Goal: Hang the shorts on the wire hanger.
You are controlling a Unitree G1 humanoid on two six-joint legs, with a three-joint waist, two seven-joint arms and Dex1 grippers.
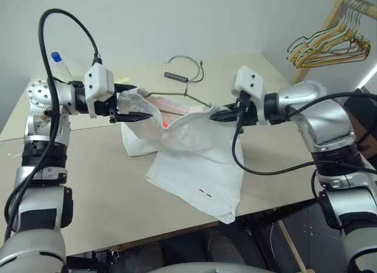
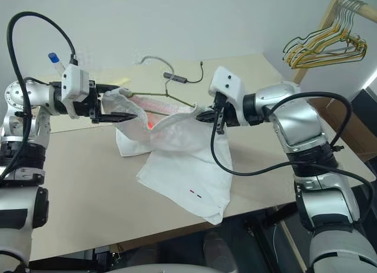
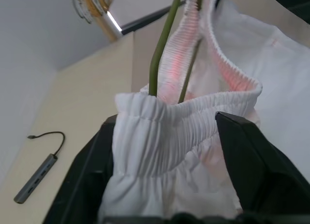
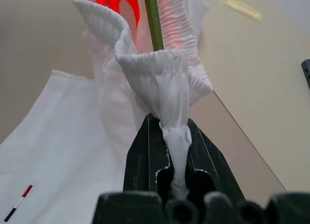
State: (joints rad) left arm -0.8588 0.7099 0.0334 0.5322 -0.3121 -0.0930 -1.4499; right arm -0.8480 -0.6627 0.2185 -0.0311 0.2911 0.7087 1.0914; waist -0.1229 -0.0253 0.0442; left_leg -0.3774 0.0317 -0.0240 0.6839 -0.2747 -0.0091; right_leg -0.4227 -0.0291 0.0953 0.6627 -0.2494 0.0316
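Note:
The white shorts [image 1: 194,161] hang between my two grippers above the table, their legs draped down onto it, with small dash marks near the hem. The thin olive wire hanger [image 1: 177,95] runs inside the stretched waistband, and its wire [image 3: 162,45] comes up out of the gathered elastic. My left gripper [image 1: 144,102] is open, fingers wide, with one end of the waistband lying loosely between them. My right gripper [image 1: 213,115] is shut on the other end, and the elastic is pinched tight between its fingers [image 4: 145,151].
A grey USB hub with cable [image 1: 177,76] lies on the beige table [image 1: 106,184] behind the shorts. A blue-capped bottle [image 1: 59,62] stands at far left. A bunch of yellow and dark hangers [image 1: 330,46] hangs on a rack at the back right.

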